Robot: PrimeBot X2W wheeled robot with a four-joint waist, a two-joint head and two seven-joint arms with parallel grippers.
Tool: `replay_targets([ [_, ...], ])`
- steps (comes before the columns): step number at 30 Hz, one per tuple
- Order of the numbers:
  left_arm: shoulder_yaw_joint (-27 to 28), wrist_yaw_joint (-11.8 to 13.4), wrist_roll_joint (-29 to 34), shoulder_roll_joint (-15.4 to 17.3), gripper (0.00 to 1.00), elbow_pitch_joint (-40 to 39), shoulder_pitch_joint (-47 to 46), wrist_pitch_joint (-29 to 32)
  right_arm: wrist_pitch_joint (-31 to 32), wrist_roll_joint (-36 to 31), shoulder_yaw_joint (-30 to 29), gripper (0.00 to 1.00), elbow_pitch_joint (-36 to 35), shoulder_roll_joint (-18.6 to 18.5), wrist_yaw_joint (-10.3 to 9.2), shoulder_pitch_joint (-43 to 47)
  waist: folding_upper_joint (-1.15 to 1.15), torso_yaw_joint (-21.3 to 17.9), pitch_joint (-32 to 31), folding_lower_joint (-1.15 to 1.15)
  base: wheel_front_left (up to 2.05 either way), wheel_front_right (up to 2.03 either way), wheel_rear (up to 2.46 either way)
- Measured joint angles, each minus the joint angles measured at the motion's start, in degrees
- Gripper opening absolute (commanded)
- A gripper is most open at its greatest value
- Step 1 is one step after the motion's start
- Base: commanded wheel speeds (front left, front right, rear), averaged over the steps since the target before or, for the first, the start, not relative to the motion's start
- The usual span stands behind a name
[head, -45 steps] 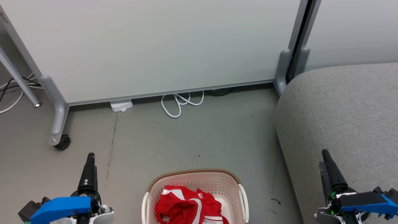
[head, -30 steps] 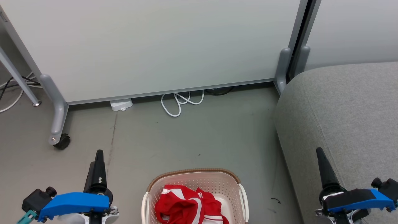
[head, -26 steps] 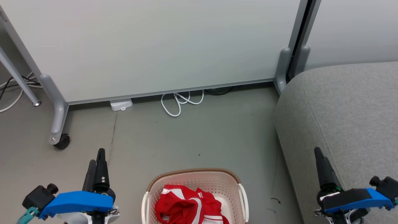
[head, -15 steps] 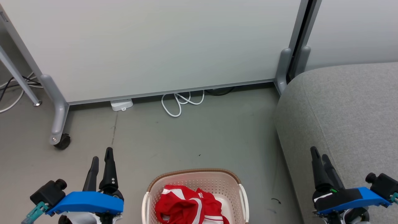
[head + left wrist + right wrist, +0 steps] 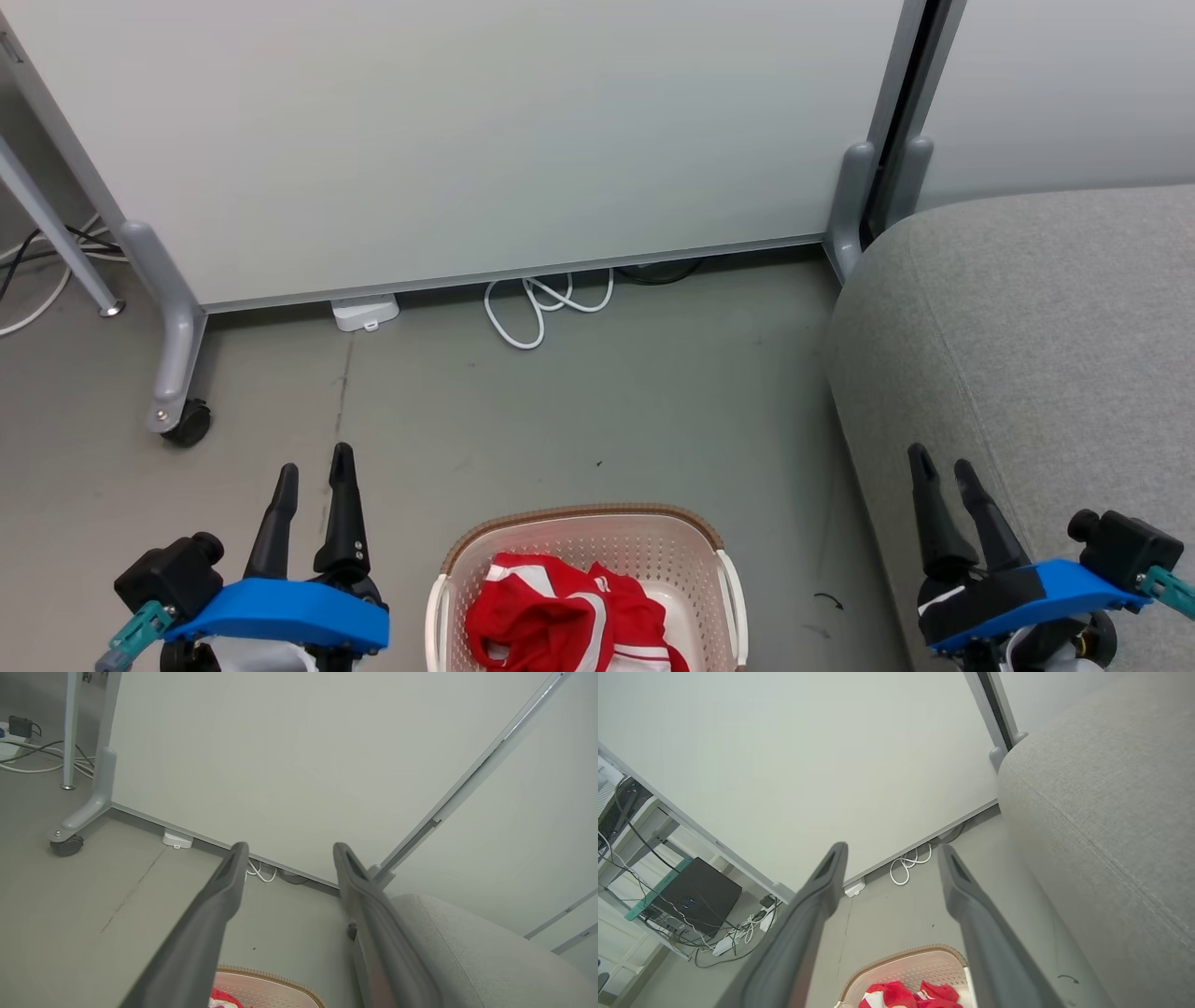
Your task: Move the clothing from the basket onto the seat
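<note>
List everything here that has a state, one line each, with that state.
clothing, bunched up inside the basket, not gripped
basket, upright on the floor, holding the clothing
seat, no clothing on the part in view
left gripper, open, empty, above the floor left of the basket
right gripper, open, empty, by the seat's edge
white cable, looped loose on the floor
</note>
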Motion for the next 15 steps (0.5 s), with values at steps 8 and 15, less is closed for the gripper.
replay_targets([
  [8,-0.5,0.3,4.2,0.1,1.0,0.5,0.0,-1.1,-1.0,-4.5,0.0,1.0,0.4,0.0,0.0,-0.3,0.0,0.0,0.0,0.0,0.0,0.0,0.0],
  [15,-0.9,0.3,8.2,0.1,1.0,1.0,0.0,-2.2,-1.8,-8.9,0.1,1.0,0.6,0.0,0.0,-0.6,0.0,0.0,0.0,0.0,0.0,0.0,0.0],
])
